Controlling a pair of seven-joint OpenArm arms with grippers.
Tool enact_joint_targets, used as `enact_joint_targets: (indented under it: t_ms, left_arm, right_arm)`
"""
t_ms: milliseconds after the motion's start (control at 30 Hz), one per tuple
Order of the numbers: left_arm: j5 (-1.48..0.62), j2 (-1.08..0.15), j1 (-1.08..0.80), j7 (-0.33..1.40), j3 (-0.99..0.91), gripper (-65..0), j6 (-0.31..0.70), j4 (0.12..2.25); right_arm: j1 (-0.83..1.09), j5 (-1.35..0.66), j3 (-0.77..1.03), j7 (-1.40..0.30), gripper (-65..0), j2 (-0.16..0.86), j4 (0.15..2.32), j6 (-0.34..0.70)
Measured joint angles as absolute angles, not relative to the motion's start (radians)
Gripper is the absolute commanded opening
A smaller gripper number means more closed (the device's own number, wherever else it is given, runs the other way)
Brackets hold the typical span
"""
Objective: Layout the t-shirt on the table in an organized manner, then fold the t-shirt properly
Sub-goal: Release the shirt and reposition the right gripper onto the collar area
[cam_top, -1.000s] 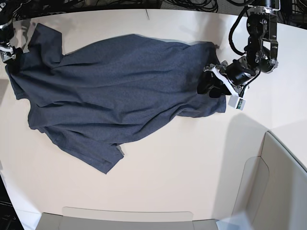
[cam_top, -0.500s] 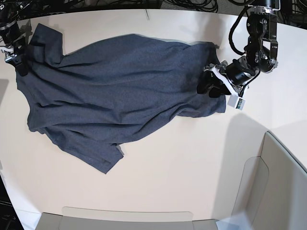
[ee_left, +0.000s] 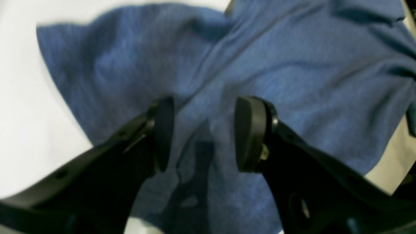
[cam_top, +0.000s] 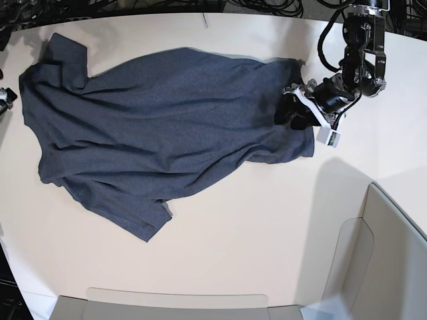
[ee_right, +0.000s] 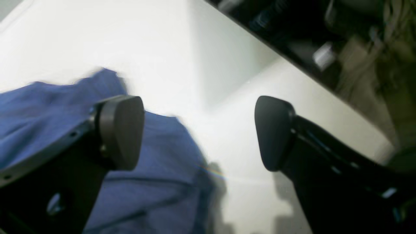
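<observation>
The t-shirt (cam_top: 153,133) lies spread and wrinkled across the off-white surface (cam_top: 253,220), one sleeve pointing toward the near edge. The left end effector (ee_left: 203,133) hovers well above the shirt's hem end, its fingers parted with cloth below them but nothing pinched. The right end effector (ee_right: 198,131) stands spread wide at the shirt's opposite edge, holding nothing

t-shirts: 1 (cam_top: 153,133) | desks: 1 (cam_top: 253,220) | pincers over the t-shirt: 1, left pincer (ee_left: 203,133) | pincers beside the t-shirt: 1, right pincer (ee_right: 198,133)
</observation>
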State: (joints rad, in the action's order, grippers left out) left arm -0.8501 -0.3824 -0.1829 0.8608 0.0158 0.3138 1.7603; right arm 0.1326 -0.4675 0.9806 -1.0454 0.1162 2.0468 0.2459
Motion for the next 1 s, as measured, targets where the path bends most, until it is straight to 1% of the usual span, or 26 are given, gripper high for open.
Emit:
enact_joint_targets:
  t_ms: [67, 200, 300, 367, 433, 500, 600, 733, 833, 1000]
  left_arm:
    - [-0.853, -0.383, -0.182, 0.859, 0.016, -37.2, 0.314, 1.76]
    - [-0.853, -0.383, -0.175, 0.849, 0.015, -37.2, 0.314, 1.761]
    - [-0.853, -0.383, -0.183, 0.853, 0.015, -37.2, 0.315, 1.76]
    - [-0.852, -0.385, -0.192, 0.851, 0.013, -37.2, 0.314, 1.76]
    - [-0.853, -0.387, -0.212, 0.846, 0.012, -37.3, 0.314, 1.76]
    - [-0.853, -0.402, -0.232, 0.862, 0.004, -37.3, 0.315, 1.759]
    - [-0.865, -0.39, -0.292, 0.837, -0.116, -37.3, 0.314, 1.761]
    - [-0.852, -0.28, -0.329, 0.845, -0.316, -37.3, 0.307, 1.76]
    - [-0.852, -0.217, -0.328, 0.87, -0.4, -37.1, 0.308, 1.76]
    - [-0.86, -0.208, -0.324, 1.076, -0.427, -36.8, 0.314, 1.76]
  right_arm:
    - [0.142, -0.444, 0.887, -1.068, -13.0, 0.106, 2.042, 0.253]
    - [0.185, -0.393, 0.699, -1.061, -13.0, 0.104, 2.039, 0.253]
    - [0.213, -0.34, 0.532, -0.98, -13.0, 0.104, 2.037, 0.25]
    - [0.24, -0.238, 0.43, -0.91, -13.0, 0.108, 2.038, 0.255]
    - [0.259, -0.126, 0.363, -0.908, -13.0, 0.105, 2.033, 0.257]
    - [0.259, -0.003, 0.317, -0.905, -13.0, 0.105, 2.025, 0.257]
    - [0.254, 0.09, 0.255, -0.899, -13.0, 0.11, 1.99, 0.253]
    - [0.249, 0.121, 0.223, -0.895, -13.0, 0.107, 1.913, 0.255]
    - [0.241, 0.129, 0.225, -0.9, -13.0, 0.112, 1.871, 0.257]
    - [0.224, 0.128, 0.223, -0.893, -13.0, 0.112, 1.858, 0.257]
